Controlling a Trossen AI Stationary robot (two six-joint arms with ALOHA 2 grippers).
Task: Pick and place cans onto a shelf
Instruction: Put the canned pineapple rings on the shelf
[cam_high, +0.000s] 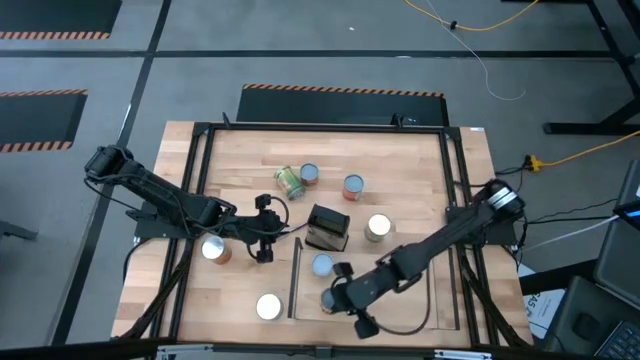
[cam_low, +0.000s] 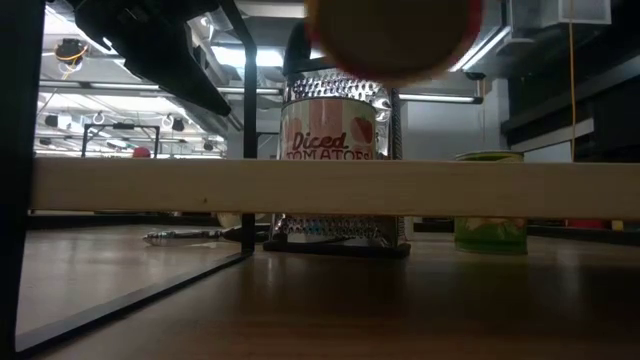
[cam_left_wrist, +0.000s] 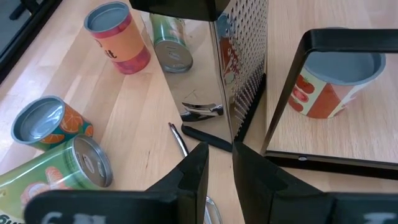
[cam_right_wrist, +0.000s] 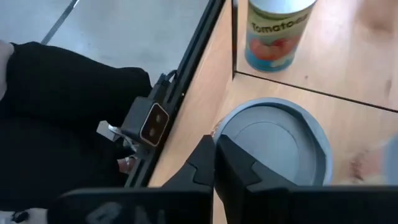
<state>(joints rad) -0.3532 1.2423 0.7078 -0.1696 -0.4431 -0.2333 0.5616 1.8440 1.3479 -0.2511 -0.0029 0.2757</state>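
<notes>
The shelf (cam_high: 432, 285), a low black-framed wooden platform, stands at the table's near right. One can stands on it, a pale-blue-topped one (cam_high: 322, 264); a grey-topped one (cam_right_wrist: 273, 146) hangs above it. My right gripper (cam_right_wrist: 214, 149) is shut, with its tips over that grey top's rim. More cans stand or lie on the table: a green one lying on its side (cam_high: 288, 181), a white-topped one (cam_high: 268, 306) and one beside my left arm (cam_high: 213, 250). My left gripper (cam_left_wrist: 219, 155) hovers mid-table, facing a metal grater (cam_left_wrist: 242, 56). Its fingers are narrowly open with nothing between them. My right gripper's shut fingertips (cam_right_wrist: 205, 155) stand at the rim of the grey-topped can (cam_right_wrist: 227, 127), coming slanting down from the table's right. They hold it by the rim. The can hangs above the shelf.
The grater (cam_high: 328, 227) stands mid-table between the arms. Further cans stand at the far middle (cam_high: 309, 173), (cam_high: 353, 185) and right of the grater (cam_high: 378, 227). A black frame (cam_high: 200, 160) rims the table. A small camera (cam_right_wrist: 152, 124) sits at the near edge.
</notes>
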